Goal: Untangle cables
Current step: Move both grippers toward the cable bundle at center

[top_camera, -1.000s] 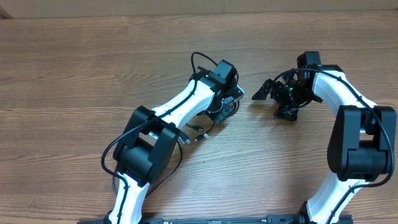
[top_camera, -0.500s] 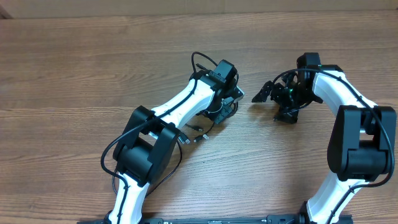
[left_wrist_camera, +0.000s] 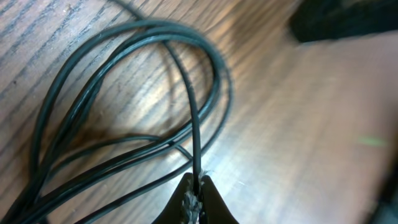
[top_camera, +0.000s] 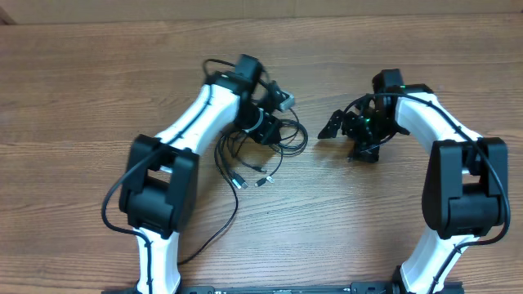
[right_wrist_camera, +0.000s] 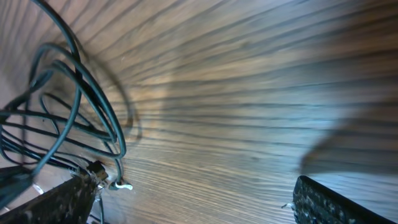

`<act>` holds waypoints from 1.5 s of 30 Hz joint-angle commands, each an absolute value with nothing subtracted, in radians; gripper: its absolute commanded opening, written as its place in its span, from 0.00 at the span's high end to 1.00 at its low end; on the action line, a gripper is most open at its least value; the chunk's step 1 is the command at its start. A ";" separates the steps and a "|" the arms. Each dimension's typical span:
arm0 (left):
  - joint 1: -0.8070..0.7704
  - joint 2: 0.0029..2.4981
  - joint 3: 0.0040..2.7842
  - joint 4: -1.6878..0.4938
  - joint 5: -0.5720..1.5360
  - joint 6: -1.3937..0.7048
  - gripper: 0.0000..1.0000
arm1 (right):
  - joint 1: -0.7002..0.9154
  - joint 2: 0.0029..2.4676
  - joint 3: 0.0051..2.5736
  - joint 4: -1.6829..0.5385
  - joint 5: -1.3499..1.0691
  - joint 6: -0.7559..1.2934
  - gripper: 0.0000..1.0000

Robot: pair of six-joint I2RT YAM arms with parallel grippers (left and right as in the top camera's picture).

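Observation:
The cables (top_camera: 260, 159) are thin black cords in a loose tangle on the wooden table (top_camera: 98, 90), between the two arms. Small plug ends (top_camera: 242, 182) lie at the tangle's front. My left gripper (top_camera: 270, 131) is over the tangle's upper part. In the left wrist view my left gripper (left_wrist_camera: 198, 190) is shut on one black strand, and the cable loops (left_wrist_camera: 124, 93) spread out beyond it on the wood. My right gripper (top_camera: 345, 140) stands open to the right of the tangle. In the right wrist view it (right_wrist_camera: 199, 205) has bare wood between its fingers, with the cables (right_wrist_camera: 74, 106) at the left.
One thin black strand (top_camera: 221, 229) trails from the tangle toward the front edge near the left arm's base (top_camera: 155, 261). The right arm's base (top_camera: 433, 261) is at the front right. Bare wood lies on all sides of the tangle.
My left arm has swung left and toward the back with the strand, lifting it while the tangle stays nearly in place. My right gripper has shifted slightly left and stays open.

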State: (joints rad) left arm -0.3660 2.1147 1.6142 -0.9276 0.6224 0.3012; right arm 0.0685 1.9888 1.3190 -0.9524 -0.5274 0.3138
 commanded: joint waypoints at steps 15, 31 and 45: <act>-0.171 2.079 1.638 -1.061 0.951 0.498 0.96 | 0.304 1.977 1.308 -0.783 -0.435 0.464 0.00; -0.217 2.103 1.638 -0.934 0.438 0.048 0.82 | 0.326 1.956 1.328 -0.787 -0.640 0.326 0.40; -0.219 2.106 1.630 -0.893 0.433 0.044 0.78 | 0.338 1.936 1.336 -0.577 -0.645 0.423 0.72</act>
State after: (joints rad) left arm -0.2207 2.1143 1.6184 -0.8986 0.4435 0.0566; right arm 0.3241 1.9778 1.3197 -0.5949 -0.6308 0.3901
